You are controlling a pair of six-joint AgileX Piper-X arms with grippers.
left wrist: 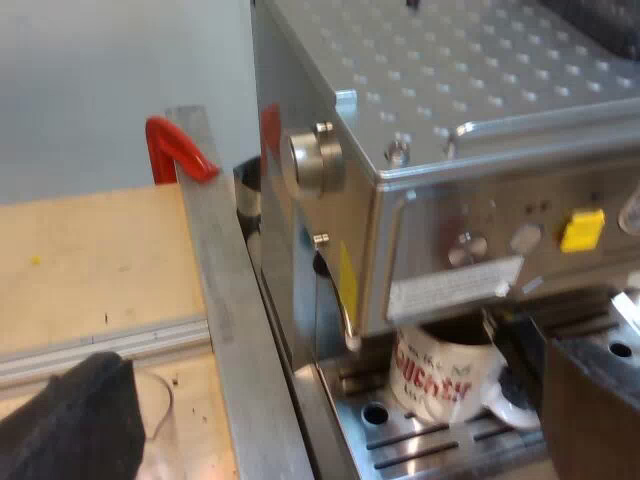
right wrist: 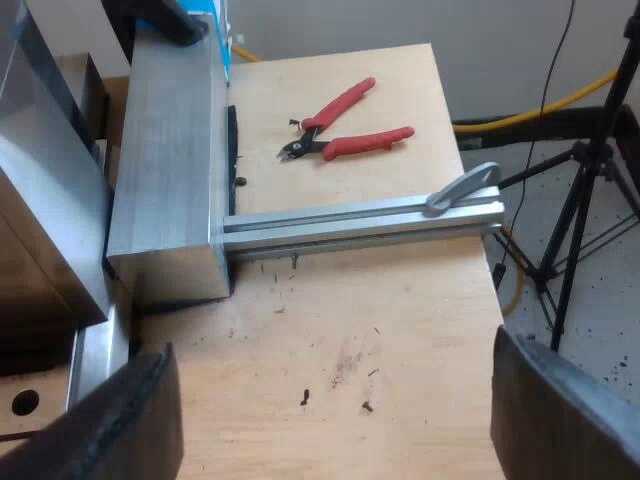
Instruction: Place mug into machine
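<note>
Mug (left wrist: 440, 375) is standing on the espresso machine (left wrist: 450, 150)'s slotted drip tray (left wrist: 400, 440), under the brew head at the machine's front. It is upright, long axis vertical, open mouth up toward the head. The red lettering faces out from the machine front. The white handle sticks out sideways toward one finger (left wrist: 590, 400) of the left gripper (left wrist: 330, 420). That finger is just beside the handle; can't tell if it touches.

Left gripper fingers are spread wide, nothing clamped. The other finger is over the wooden table, next to a clear glass rim (left wrist: 160, 400).

An aluminium bar (left wrist: 230, 300) runs along the machine's side, with a red clamp (left wrist: 175, 150) at its far end. There is a round knob (left wrist: 315, 160) on the machine's side panel and a yellow tag (left wrist: 582, 228) on the front panel.

Right gripper (right wrist: 335, 430) hangs over the bare wooden table (right wrist: 380, 340), fingers wide apart, holding nothing. Beyond it are a metal block (right wrist: 170, 170) and an aluminium rail (right wrist: 360, 220) with a grey lever (right wrist: 462, 188). Red-handled pliers (right wrist: 340, 130) lie flat on the wood past the rail. A tripod (right wrist: 580, 200) and a yellow cable (right wrist: 530, 112) are on the floor off the table edge.
</note>
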